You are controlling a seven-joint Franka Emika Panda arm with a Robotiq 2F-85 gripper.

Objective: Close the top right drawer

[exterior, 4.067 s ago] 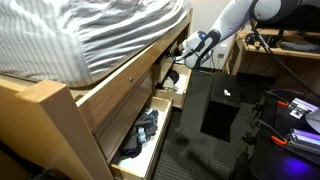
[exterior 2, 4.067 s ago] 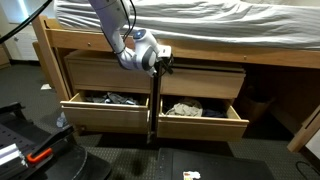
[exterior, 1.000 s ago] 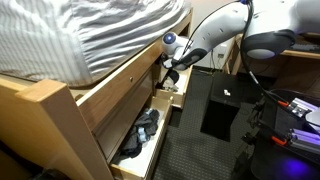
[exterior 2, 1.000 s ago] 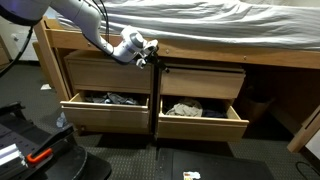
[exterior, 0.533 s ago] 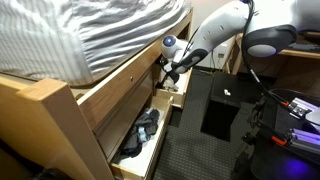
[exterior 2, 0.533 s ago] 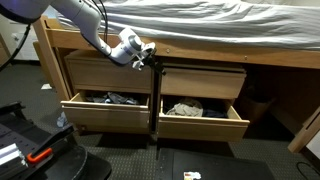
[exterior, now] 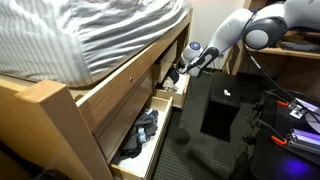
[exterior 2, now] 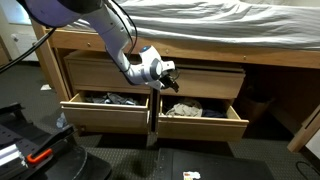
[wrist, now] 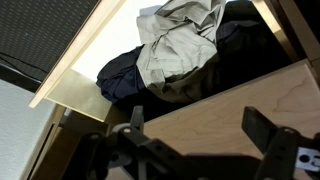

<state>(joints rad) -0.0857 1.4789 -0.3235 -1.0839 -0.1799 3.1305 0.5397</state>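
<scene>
The bottom right drawer (exterior: pixel 172 98) is the short light-wood box pulled out under the bed; it also shows in an exterior view (exterior 2: pixel 200 125). In the wrist view its pale side wall (wrist: pixel 80 70) frames beige and dark blue cloth (wrist: pixel 180 40). My gripper (exterior 2: pixel 164 72) hangs open above the drawer's inner end, close to the flat wood front of the drawer row above. It shows in the exterior view from the side (exterior: pixel 180 72). In the wrist view its two fingers (wrist: pixel 200 135) stand wide apart over that wood face, holding nothing.
The longer drawer (exterior: pixel 140 132) with dark grey clothes is also pulled out, beside the short one (exterior 2: pixel 105 112). A black box (exterior: pixel 215 105) stands on the floor close to the drawers. A thin black post (exterior 2: pixel 152 115) rises between the drawers. The striped mattress overhangs above.
My gripper has moved down and out from the bed frame's upper edge near the divider, and now sits lower, over the short drawer. The drawers have not moved.
</scene>
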